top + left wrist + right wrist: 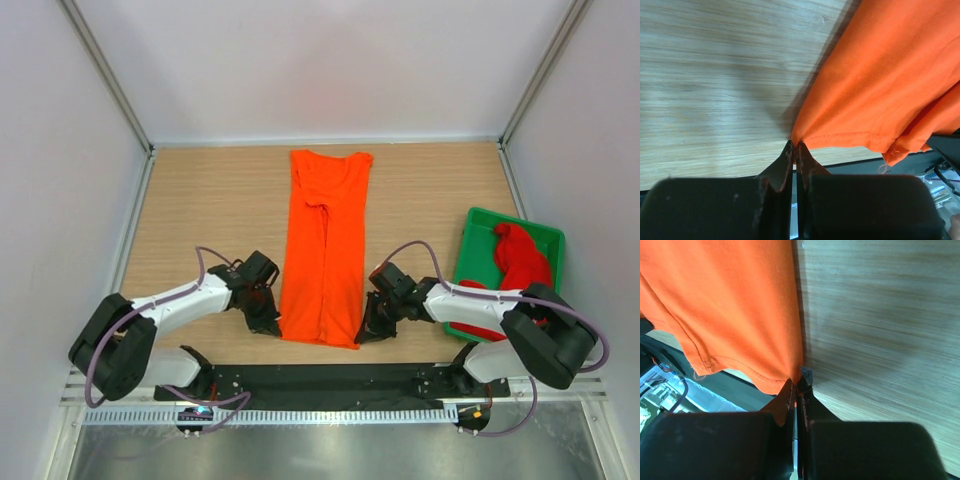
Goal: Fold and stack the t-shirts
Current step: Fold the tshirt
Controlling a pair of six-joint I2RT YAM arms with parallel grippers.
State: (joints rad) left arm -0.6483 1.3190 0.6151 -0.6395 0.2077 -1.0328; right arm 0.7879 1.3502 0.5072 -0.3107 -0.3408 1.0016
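1. Orange t-shirt (325, 250), folded lengthwise, lies left of the green tray (479, 232); my left gripper (795, 148) and right gripper (796, 385) pinch its near corners.
2. Red t-shirt (522, 258) waits crumpled in the tray, unfolded, unstacked.

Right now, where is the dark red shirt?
In the top view, the crumpled deep red cotton t-shirt lies inside the green plastic tray at the table's right side, right of the long orange t-shirt.
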